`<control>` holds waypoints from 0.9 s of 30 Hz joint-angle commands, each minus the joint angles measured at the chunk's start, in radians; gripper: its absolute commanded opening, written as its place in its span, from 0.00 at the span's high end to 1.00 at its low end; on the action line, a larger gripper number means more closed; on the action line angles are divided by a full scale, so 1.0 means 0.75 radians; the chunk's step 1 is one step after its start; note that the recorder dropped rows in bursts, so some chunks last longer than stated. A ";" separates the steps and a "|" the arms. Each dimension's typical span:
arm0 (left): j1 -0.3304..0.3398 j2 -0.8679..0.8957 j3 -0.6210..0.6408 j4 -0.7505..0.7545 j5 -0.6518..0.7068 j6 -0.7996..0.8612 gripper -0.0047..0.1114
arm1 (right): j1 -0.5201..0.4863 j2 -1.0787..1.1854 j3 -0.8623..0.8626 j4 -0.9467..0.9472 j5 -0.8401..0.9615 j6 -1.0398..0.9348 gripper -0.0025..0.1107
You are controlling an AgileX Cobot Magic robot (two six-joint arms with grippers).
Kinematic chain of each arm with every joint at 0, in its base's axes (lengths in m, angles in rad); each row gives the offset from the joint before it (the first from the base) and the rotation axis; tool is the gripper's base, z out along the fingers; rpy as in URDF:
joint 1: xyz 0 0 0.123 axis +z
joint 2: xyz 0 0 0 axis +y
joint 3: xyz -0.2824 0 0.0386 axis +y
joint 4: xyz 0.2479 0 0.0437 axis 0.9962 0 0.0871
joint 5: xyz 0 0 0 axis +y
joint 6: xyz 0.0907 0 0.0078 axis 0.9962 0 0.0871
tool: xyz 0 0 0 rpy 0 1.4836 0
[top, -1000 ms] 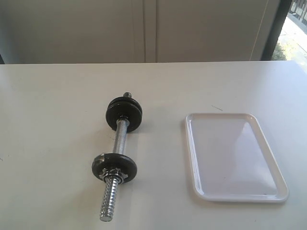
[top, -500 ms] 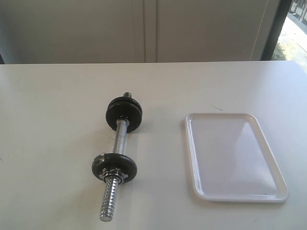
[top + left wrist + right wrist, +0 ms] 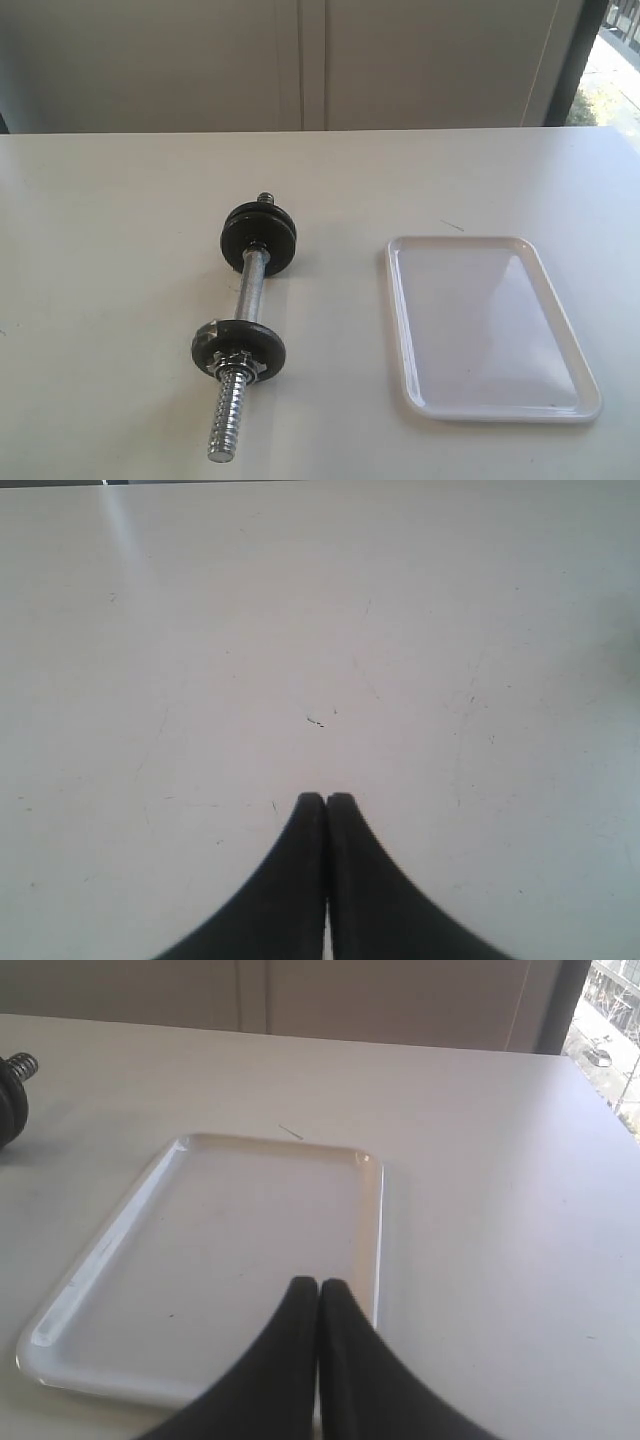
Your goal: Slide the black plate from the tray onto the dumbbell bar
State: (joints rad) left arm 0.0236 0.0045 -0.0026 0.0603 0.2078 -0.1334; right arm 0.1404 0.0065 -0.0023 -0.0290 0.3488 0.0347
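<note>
A: How far along is the job, would you say?

B: Done, by my reading. The white tabletop (image 3: pixel 120 250) carries only two things. The bigger is the tray (image 3: pixel 396 320), lying on the right side of the exterior view, and it holds nothing at all: bare white floor from rim to rim.

A: So where has the plate gone?

B: Onto the dumbbell bar (image 3: pixel 250 285), which lies well apart from the tray, pointing from the front edge toward the back. The far black plates (image 3: pixel 259 237) sit at one end; it looks like more than one disc there, though I cannot count them for certain. The near black plate (image 3: pixel 238 345) is threaded on toward the front, with a silvery collar nut (image 3: pixel 237 362) right against it and bare thread sticking out past that. Which disc came off the tray I cannot tell.

A: And the arms?

B: The left hand (image 3: pixel 326 802) has its fingers pressed together over bare tabletop, pinching nothing. The right hand (image 3: pixel 318 1285) is likewise pressed together and carries nothing, facing the tray's rim. Nothing seems left to do.
</note>
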 commanded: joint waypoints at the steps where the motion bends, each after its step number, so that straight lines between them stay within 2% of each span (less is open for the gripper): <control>1: 0.005 -0.006 0.004 -0.001 -0.007 0.003 0.96 | -0.035 -0.009 0.003 -0.002 0.001 -0.006 0.98; 27: 0.005 -0.006 0.004 -0.001 -0.007 0.003 0.96 | -0.044 -0.009 0.003 -0.002 -0.007 -0.006 0.98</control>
State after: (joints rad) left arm 0.0236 0.0045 -0.0026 0.0603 0.2078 -0.1334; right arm 0.1113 0.0065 -0.0023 -0.0272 0.3488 0.0347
